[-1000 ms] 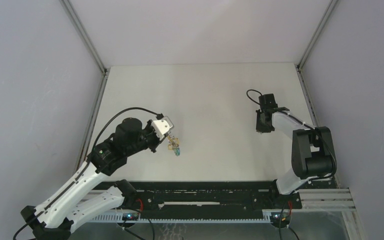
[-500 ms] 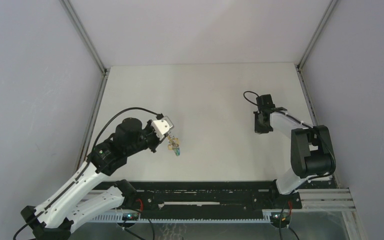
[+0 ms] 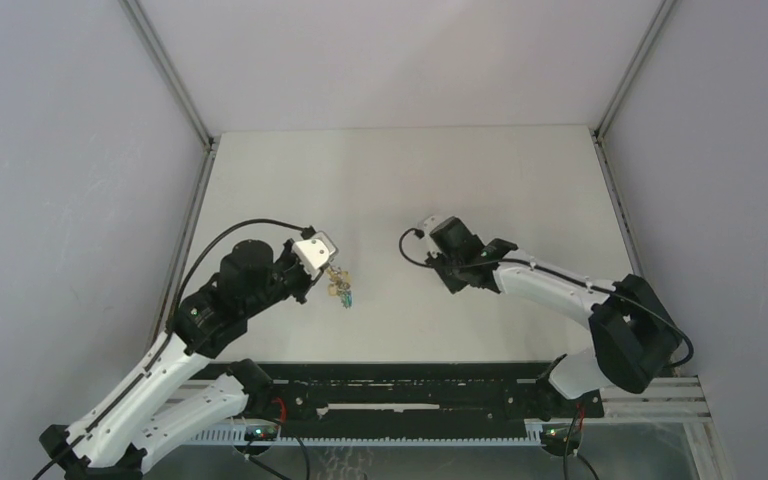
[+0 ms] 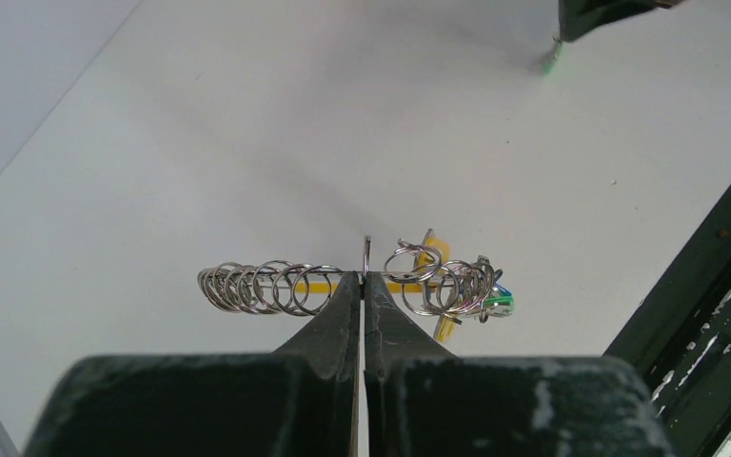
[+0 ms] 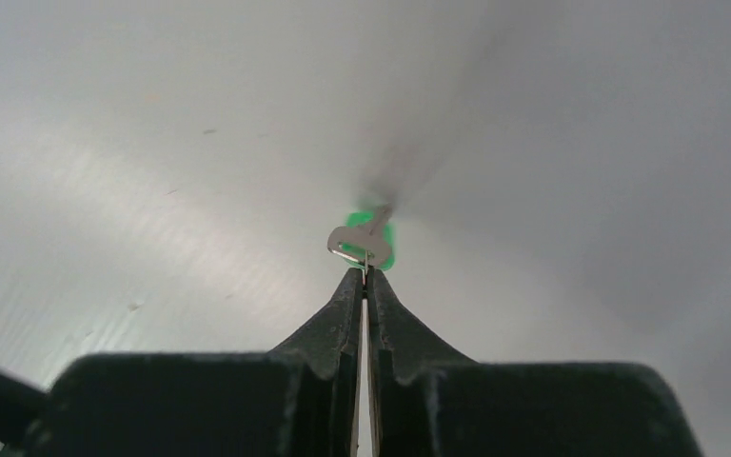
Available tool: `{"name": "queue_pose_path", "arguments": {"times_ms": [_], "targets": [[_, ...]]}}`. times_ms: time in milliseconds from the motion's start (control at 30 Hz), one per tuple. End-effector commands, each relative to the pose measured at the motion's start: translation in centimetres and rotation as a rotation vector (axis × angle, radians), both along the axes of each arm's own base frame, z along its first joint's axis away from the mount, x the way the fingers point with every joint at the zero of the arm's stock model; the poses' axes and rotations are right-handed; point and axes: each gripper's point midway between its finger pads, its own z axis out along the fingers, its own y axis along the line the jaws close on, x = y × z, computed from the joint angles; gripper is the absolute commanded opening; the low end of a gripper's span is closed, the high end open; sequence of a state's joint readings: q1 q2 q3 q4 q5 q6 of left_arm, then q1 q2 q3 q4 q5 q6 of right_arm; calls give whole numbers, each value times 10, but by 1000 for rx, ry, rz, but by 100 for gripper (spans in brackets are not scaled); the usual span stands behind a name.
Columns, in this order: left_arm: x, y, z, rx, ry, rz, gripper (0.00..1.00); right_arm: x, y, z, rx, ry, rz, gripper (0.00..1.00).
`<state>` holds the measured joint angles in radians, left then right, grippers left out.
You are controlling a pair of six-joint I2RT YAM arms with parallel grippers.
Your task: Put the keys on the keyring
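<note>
Some keys [image 4: 495, 302] already hang at the right end of the keyring [image 4: 257, 288], a blue head and a green head bunched among the silvery loops, so I judge part of the job done. My left gripper [image 4: 363, 278] is clenched on the keyring near its middle, holding it over the near left part of the table [image 3: 410, 180]. The yellow band [image 4: 432, 249] runs behind the loops.

My right gripper [image 5: 365, 278] is pinched tight on one more key, the green key [image 5: 373, 243], gripping it by the metal part beside its coloured head. That key sits to the right of the keyring, well apart from it, near the middle of the table.

What is left, as I judge it, is to carry the green key across to the ring, find a loop that will take it, and thread it on. I cannot tell whether any other keys remain to be added.
</note>
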<state>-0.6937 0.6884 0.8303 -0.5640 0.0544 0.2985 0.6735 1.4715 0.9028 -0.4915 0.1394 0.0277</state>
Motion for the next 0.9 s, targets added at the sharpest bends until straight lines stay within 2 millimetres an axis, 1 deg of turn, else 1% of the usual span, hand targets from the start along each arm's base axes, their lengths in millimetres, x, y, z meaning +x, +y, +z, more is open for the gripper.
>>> {"name": "queue_pose_path", "arguments": {"times_ms": [0,100,233,333,367,433,600,733,867], "targets": [[10,5,21,-62,-88,53,0,-21,29,34,43,-71,211,0],[11,8,23,-73,-102,69,0,-45,32,42,81,-63,270,0],[12,10,26,-83,-112,84,0,-72,22,53,118,-28,276,0],[13,11,27,-86,-115,92,0,-84,33,66,197,-40,308,0],[13,12,27,-88,-116,95,0,-83,33,68,201,-36,296,0],[14,13,27,-89,-119,105,0,-81,32,64,182,-9,284,0],[16,16,28,-90,-122,123,0,-74,34,38,81,81,287,0],[18,21,31,-100,-132,149,0,-59,53,24,75,85,317,0],[21,26,34,-118,-139,170,0,-38,76,18,87,60,352,0]]}}
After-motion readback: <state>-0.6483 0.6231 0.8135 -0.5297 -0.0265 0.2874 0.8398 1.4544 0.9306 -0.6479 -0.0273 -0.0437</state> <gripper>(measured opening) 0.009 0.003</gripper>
